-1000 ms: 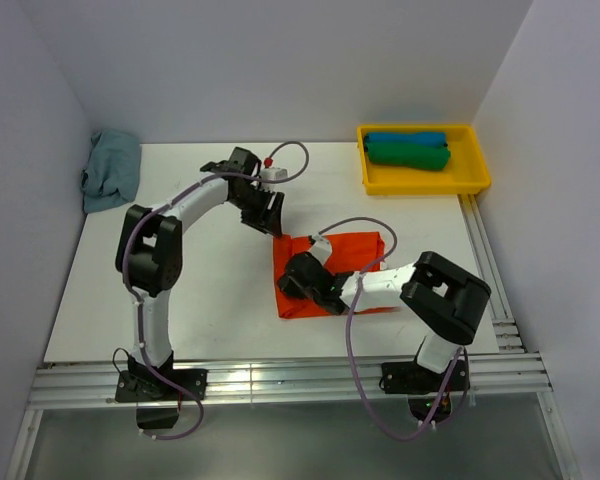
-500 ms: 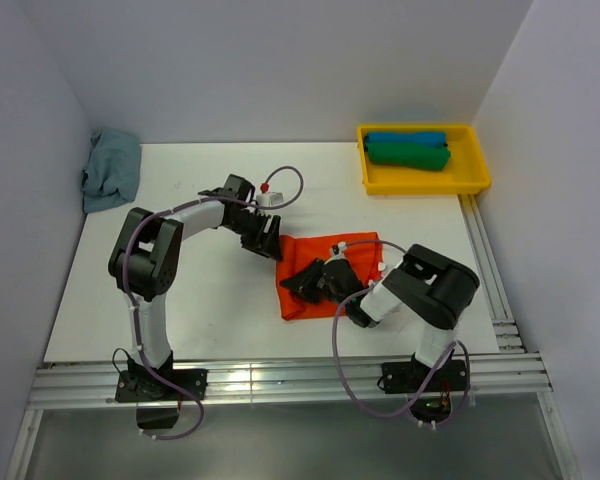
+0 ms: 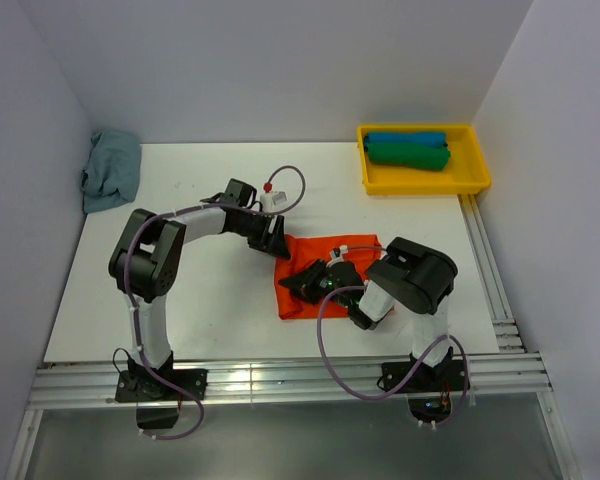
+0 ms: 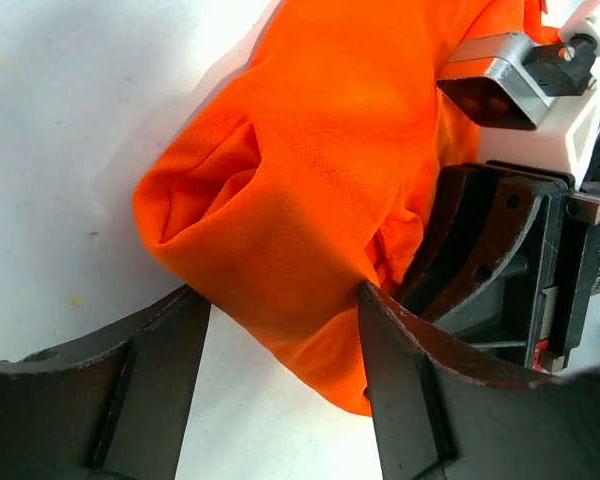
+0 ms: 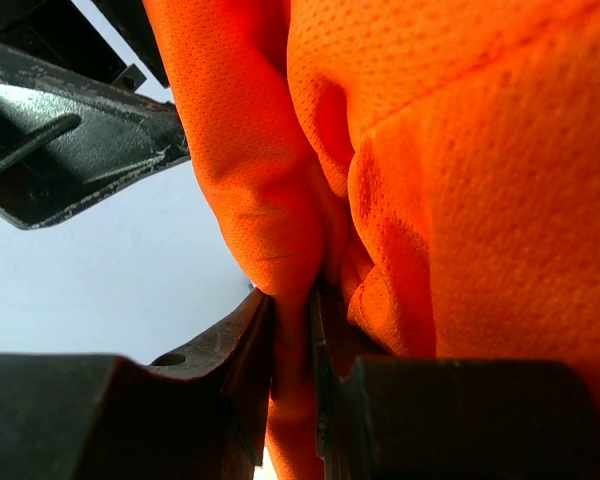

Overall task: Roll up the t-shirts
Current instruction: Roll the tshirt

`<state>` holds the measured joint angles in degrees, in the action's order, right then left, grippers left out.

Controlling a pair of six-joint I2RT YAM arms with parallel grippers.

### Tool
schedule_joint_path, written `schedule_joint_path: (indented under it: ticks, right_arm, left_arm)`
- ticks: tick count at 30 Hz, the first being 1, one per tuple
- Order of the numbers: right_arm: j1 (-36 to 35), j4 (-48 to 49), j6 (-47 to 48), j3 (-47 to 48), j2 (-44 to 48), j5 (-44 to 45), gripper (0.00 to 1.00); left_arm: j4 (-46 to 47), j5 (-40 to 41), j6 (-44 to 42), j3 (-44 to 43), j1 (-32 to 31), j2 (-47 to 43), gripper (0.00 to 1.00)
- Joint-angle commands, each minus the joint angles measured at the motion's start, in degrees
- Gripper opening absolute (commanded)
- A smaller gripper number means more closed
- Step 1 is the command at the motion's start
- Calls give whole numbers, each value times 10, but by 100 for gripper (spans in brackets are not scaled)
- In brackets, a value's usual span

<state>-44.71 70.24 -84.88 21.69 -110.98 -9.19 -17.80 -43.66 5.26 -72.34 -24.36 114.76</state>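
The orange-red t-shirt (image 3: 330, 258) lies folded in the table's middle, and its left edge is bunched up. It fills the left wrist view (image 4: 310, 170) and the right wrist view (image 5: 450, 150). My right gripper (image 3: 302, 284) is shut on a fold of its left edge (image 5: 293, 330). My left gripper (image 3: 274, 240) is open at the shirt's far-left corner, with the bunched cloth between its spread fingers (image 4: 280, 340). A green rolled shirt (image 3: 408, 155) and a blue rolled shirt (image 3: 406, 138) lie in the tray. A grey-blue shirt (image 3: 110, 168) lies crumpled at the far left.
The yellow tray (image 3: 475, 183) stands at the far right corner. White walls close in the table on three sides. The right gripper's fingers (image 4: 480, 240) show close beside the left gripper. A metal rail (image 3: 280, 382) runs along the near edge.
My left gripper has come down and nearer, onto the shirt's far-left corner. My right arm has drawn in, and its gripper has kept hold of the shirt's left edge.
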Motion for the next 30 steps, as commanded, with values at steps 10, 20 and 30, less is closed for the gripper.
schedule_joint_path:
  ticks: [10,20,30]
  right_arm:
    - [1,-41,16,1,21,-14,21]
    - [-3,-258,116,45,117,28,37]
    - [-87,-702,267,214,266,267,57]
  left_arm:
    - [21,10,16,-9,-9,-5,65]
    - [-108,120,-9,-105,-29,34,0]
    - [-211,213,-25,-167,-55,35,0]
